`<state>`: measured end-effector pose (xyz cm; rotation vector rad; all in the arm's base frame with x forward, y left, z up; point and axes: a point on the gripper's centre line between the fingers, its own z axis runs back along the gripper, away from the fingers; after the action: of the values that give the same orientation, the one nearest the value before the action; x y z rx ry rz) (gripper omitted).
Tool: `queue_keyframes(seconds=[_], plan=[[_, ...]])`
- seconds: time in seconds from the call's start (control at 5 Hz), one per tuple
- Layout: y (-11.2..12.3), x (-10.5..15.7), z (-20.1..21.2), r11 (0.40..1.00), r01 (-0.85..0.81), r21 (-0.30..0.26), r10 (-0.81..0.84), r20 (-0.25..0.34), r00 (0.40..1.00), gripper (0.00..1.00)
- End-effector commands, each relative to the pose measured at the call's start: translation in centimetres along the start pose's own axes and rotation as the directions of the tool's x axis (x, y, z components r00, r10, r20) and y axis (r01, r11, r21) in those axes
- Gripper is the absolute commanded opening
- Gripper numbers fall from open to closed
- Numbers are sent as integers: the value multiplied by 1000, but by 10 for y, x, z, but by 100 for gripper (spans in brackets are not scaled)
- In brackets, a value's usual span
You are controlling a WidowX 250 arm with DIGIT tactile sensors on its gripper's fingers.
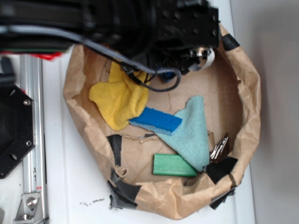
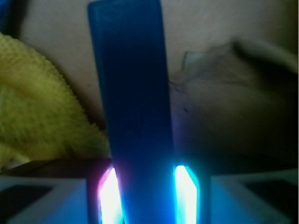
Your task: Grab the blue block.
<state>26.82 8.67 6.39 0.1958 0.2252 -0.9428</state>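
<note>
In the wrist view the blue block [image 2: 131, 93] is a slim, long bar that runs straight up from between my fingers. My gripper [image 2: 147, 179] is shut on its near end, and both lit pads [image 2: 110, 196] press against its sides. In the exterior view the gripper [image 1: 166, 75] sits at the far side of the paper basin under the black arm. Only a small blue bit of the block [image 1: 164, 73] shows there.
The crumpled brown paper basin [image 1: 247, 116] holds a yellow cloth [image 1: 119, 100], a teal cloth [image 1: 194, 133], a darker blue sponge slab [image 1: 155, 120], a green block [image 1: 174, 165] and a metal clip [image 1: 220, 148]. A metal rail [image 1: 30, 140] runs along the left.
</note>
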Motion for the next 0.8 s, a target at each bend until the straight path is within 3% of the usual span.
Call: queue_keyframes(seconds=[0.0, 0.2, 0.4, 0.6], plan=[[-14, -3, 97, 971, -96, 220, 63, 154, 986, 0], [-20, -1, 112, 961, -141, 237, 101, 172, 980, 0], [-26, 9, 111, 965, -222, 143, 186, 226, 956, 0], [-37, 24, 113, 934, -344, -93, 356, 295, 887, 0]])
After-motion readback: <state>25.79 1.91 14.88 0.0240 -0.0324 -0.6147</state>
